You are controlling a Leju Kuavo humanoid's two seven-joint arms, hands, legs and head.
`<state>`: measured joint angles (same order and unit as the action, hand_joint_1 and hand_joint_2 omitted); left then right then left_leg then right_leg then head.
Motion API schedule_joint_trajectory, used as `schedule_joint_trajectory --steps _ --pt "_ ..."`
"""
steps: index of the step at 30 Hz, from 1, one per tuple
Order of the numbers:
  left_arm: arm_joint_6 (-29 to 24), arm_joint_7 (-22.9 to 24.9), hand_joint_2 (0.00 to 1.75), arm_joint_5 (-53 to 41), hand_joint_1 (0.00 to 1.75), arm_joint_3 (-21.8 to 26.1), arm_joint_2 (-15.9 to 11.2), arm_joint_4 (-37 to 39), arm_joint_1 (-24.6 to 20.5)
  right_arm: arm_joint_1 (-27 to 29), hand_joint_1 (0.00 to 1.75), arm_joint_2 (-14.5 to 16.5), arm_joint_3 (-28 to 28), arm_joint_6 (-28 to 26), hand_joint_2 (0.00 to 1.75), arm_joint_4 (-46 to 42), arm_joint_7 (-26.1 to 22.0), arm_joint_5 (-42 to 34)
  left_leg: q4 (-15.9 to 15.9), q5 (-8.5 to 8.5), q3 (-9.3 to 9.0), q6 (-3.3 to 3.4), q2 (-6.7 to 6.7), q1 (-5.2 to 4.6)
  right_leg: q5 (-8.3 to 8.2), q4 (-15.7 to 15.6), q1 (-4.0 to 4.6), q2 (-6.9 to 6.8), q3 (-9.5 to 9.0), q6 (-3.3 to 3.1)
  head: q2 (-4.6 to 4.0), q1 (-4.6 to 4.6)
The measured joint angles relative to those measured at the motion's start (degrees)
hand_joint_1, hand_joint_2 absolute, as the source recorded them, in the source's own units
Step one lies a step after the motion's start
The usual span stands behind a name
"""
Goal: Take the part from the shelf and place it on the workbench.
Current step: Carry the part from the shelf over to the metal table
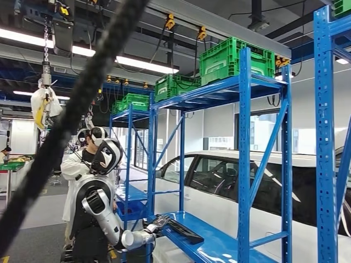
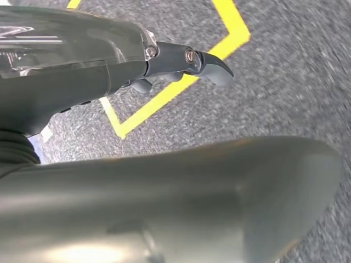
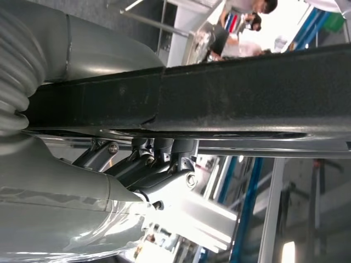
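Right hand (image 3: 136,164) grips the long black part (image 3: 248,93).

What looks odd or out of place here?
A thick black cable cuts diagonally across the head view, blurred and close to the lens. The black part lies straight in the right hand.

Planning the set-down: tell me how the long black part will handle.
The black part looks stiff: it runs straight, without sag. Long and gripped by the right hand at one spot, it will probably lever and swing. Its flat, matte faces suggest little rolling or slipping.
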<state>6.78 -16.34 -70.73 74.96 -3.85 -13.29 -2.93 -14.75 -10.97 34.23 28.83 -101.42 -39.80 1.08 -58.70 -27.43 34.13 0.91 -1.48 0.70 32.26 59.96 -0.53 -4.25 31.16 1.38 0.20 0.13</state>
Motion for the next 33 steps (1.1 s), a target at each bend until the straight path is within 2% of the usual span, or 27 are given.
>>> schedule_joint_trajectory --steps 2,3,4,5,6,7,9,10,11,13,14,15,17,18,19,20,21,22,23,25,26,28,29,30,31,32,33 --pt "0.03 -0.16 1.75 -0.07 0.0 0.01 0.0 0.0 -0.25 -0.21 1.75 -0.02 0.18 0.29 1.75 0.28 0.0 -0.09 0.02 0.19 0.11 0.5 1.17 0.02 3.73 6.65 -0.11 2.78 2.81 0.13 0.0 -0.01" --pt "0.08 -0.27 1.75 -0.11 0.0 0.01 0.0 0.0 -0.38 -0.24 1.75 -0.03 0.29 0.41 1.75 0.49 0.0 -0.16 0.01 0.25 0.14 0.63 1.85 -0.07 5.17 10.44 -0.1 3.39 4.51 0.08 0.0 -0.01" --pt "0.16 -0.39 1.75 -0.15 0.0 0.01 0.0 0.0 -0.44 -0.25 1.75 -0.04 0.4 0.51 1.75 0.72 0.0 -0.23 -0.01 0.28 0.14 0.7 2.57 -0.19 5.72 13.07 -0.06 3.73 5.77 -0.02 0.0 -0.01" --pt "0.26 -0.5 1.75 -0.19 0.0 0.01 0.0 0.0 -0.43 -0.28 1.75 -0.04 0.51 0.59 1.75 0.9 0.0 -0.32 -0.02 0.3 0.11 0.74 3.28 -0.3 5.06 13.51 0.0 3.94 6.07 -0.2 0.0 -0.01" --pt "0.35 -0.6 1.75 -0.22 0.0 0.01 0.0 0.01 -0.39 -0.36 1.75 -0.04 0.61 0.66 1.75 1.02 0.0 -0.42 -0.03 0.32 0.04 0.76 4.01 -0.4 3.39 11.81 0.1 4.24 5.43 -0.47 0.0 0.0" --pt "0.41 -0.68 1.75 -0.25 0.0 0.0 0.0 0.01 -0.35 -0.51 1.75 -0.04 0.69 0.74 1.75 1.09 0.0 -0.53 -0.04 0.34 -0.04 0.77 4.72 -0.47 1.03 8.27 0.22 4.95 3.97 -0.87 0.0 0.0" --pt "0.49 -0.83 1.75 -0.36 0.0 0.0 0.15 0.04 -0.41 -0.84 1.75 -0.05 0.83 0.95 1.75 1.15 0.0 -0.78 -0.11 0.47 0.09 0.6 5.99 -0.42 -2.43 1.49 0.31 7.69 1.2 -1.7 0.0 0.01" --pt "0.51 -0.9 1.75 -0.44 0.0 0.0 0.21 0.04 -0.45 -0.97 1.75 -0.06 0.89 1.06 1.75 1.17 0.0 -0.91 -0.14 0.61 0.34 0.39 6.56 -0.27 -3.15 -0.35 0.4 8.65 0.55 -1.95 0.01 0.0" --pt "0.52 -0.95 1.75 -0.51 0.0 0.01 0.27 0.05 -0.45 -1.07 1.75 -0.07 0.91 1.14 1.75 1.2 0.0 -0.99 -0.15 0.8 0.66 0.09 7.13 -0.07 -3.18 -0.98 0.48 9.03 0.41 -2.07 0.01 -0.01" --pt "0.52 -0.98 1.75 -0.6 0.0 0.02 0.22 0.05 -0.24 -1.31 1.75 0.02 0.96 1.24 1.75 1.21 0.0 -1.08 -0.09 1.08 1.14 -0.54 8.01 0.13 -3.27 -1.91 0.48 7.67 0.2 -2.2 0.01 -0.03" --pt "0.52 -0.97 1.75 -0.62 0.0 0.03 0.23 0.05 -0.11 -1.42 1.75 0.1 0.98 1.27 1.75 1.21 0.0 -1.09 -0.43 0.74 1.42 -0.81 7.49 0.04 -3.37 -2.46 0.31 6.96 0.0 -2.39 0.0 -0.03" --pt "0.51 -0.97 1.75 -0.63 0.0 0.04 0.24 0.06 -0.08 -1.5 1.75 0.2 1.0 1.3 1.75 1.2 -0.01 -1.15 -1.66 -0.2 2.06 -1.07 6.41 -0.07 -3.5 -2.96 0.13 6.19 -0.19 -2.56 0.0 -0.03" --pt "0.46 -0.97 1.75 -0.65 0.0 0.05 0.23 0.07 -0.25 -1.4 1.75 0.3 1.03 1.34 1.75 1.2 -0.02 -1.19 -7.4 -3.51 4.71 -1.66 3.58 -0.07 -3.69 -3.35 0.02 4.67 -0.31 -2.78 0.0 -0.02" --pt "0.44 -0.97 1.75 -0.65 0.0 0.05 0.21 0.07 -0.37 -1.29 1.75 0.32 1.05 1.36 1.75 1.21 -0.02 -1.2 -11.12 -5.1 6.38 -1.98 2.82 0.09 -3.68 -3.34 0.02 3.84 -0.3 -2.78 0.0 -0.02" --pt "0.44 -0.97 1.75 -0.66 0.0 0.05 0.19 0.07 -0.4 -1.19 1.75 0.33 1.09 1.37 1.75 1.22 -0.02 -1.18 -13.86 -5.95 7.57 -2.27 2.42 0.29 -3.66 -3.33 0.02 3.05 -0.3 -2.76 0.0 -0.02" --pt "0.45 -0.96 1.75 -0.66 0.0 0.05 0.2 0.07 -0.36 -1.12 1.75 0.33 1.13 1.37 1.75 1.22 -0.02 -1.17 -14.84 -5.85 7.89 -2.52 2.16 0.49 -3.62 -3.32 0.01 2.31 -0.31 -2.71 0.0 -0.01" --pt "0.45 -0.96 1.75 -0.67 0.0 0.05 0.18 0.07 -0.28 -1.09 1.75 0.34 1.17 1.38 1.75 1.22 -0.02 -1.19 -13.58 -4.78 7.09 -2.7 1.88 0.69 -3.56 -3.3 -0.01 1.66 -0.35 -2.61 0.0 0.0" --pt "0.45 -0.96 1.75 -0.68 0.0 0.05 0.16 0.07 -0.21 -1.09 1.75 0.35 1.19 1.38 1.75 1.22 -0.02 -1.2 -10.31 -3.02 5.24 -2.82 1.32 0.82 -3.47 -3.28 -0.04 1.05 -0.46 -2.46 0.0 -0.01" --pt "0.44 -0.97 1.75 -0.68 0.0 0.05 0.14 0.07 -0.21 -1.1 1.75 0.36 1.2 1.39 1.75 1.22 -0.02 -1.22 -6.23 -1.45 3.0 -2.86 0.2 0.82 -3.33 -3.25 -0.02 0.48 -0.59 -2.21 0.0 -0.01" --pt "0.45 -1.0 1.75 -0.71 0.0 0.05 0.13 0.07 -0.38 -1.15 1.75 0.37 1.19 1.46 1.75 1.22 -0.02 -1.27 -0.45 0.34 -0.05 -2.27 -1.46 0.5 -3.01 -3.08 0.21 -0.52 -0.81 -1.53 0.0 -0.02" --pt "0.46 -1.0 1.75 -0.72 0.0 0.05 0.13 0.07 -0.43 -1.18 1.75 0.39 1.2 1.53 1.75 1.22 -0.02 -1.28 0.48 0.37 -0.42 -1.82 -1.68 0.25 -2.93 -3.05 0.32 -1.0 -0.89 -1.16 0.0 -0.02" --pt "0.48 -0.97 1.75 -0.74 0.0 0.05 0.13 0.07 -0.28 -1.23 1.75 0.42 1.23 1.68 1.75 1.22 -0.02 -1.27 0.57 0.49 -0.19 -0.86 -0.64 -0.01 -2.83 -3.13 0.26 -1.83 -1.03 -0.45 0.0 -0.02" --pt "0.48 -0.94 1.75 -0.75 0.0 0.06 0.13 0.07 -0.15 -1.26 1.75 0.43 1.25 1.75 1.75 1.22 -0.02 -1.25 0.67 0.63 -0.13 -0.48 -0.16 -0.01 -2.43 -2.9 0.12 -1.51 -1.02 -0.14 0.0 -0.02" --pt "0.49 -0.88 1.75 -0.77 0.0 0.07 0.13 0.07 -0.07 -1.28 1.75 0.43 1.25 1.81 1.75 1.22 -0.02 -1.22 0.79 0.79 -0.1 -0.1 0.27 0.06 -1.46 -1.84 -0.03 -0.52 -0.66 0.08 0.0 -0.03" --pt "0.49 -0.81 1.75 -0.77 0.0 0.07 0.13 0.07 -0.08 -1.28 1.75 0.41 1.25 1.87 1.75 1.24 -0.02 -1.2 0.89 0.96 -0.07 0.23 0.72 0.14 0.2 0.54 -0.14 0.87 0.3 0.22 0.0 -0.03" --pt "0.5 -0.75 1.75 -0.77 0.0 0.08 0.13 0.07 -0.11 -1.26 1.75 0.37 1.25 1.95 1.75 1.3 -0.02 -1.16 0.9 1.03 0.0 0.44 1.22 0.1 2.23 4.13 -0.21 2.41 1.78 0.25 0.0 -0.03" --pt "0.5 -0.69 1.75 -0.77 0.0 0.08 0.14 0.07 -0.16 -1.22 1.75 0.33 1.25 2.03 1.75 1.4 -0.02 -1.13 0.89 1.09 0.05 0.63 1.77 0.01 4.13 8.26 -0.21 3.36 3.6 0.22 0.0 -0.03"
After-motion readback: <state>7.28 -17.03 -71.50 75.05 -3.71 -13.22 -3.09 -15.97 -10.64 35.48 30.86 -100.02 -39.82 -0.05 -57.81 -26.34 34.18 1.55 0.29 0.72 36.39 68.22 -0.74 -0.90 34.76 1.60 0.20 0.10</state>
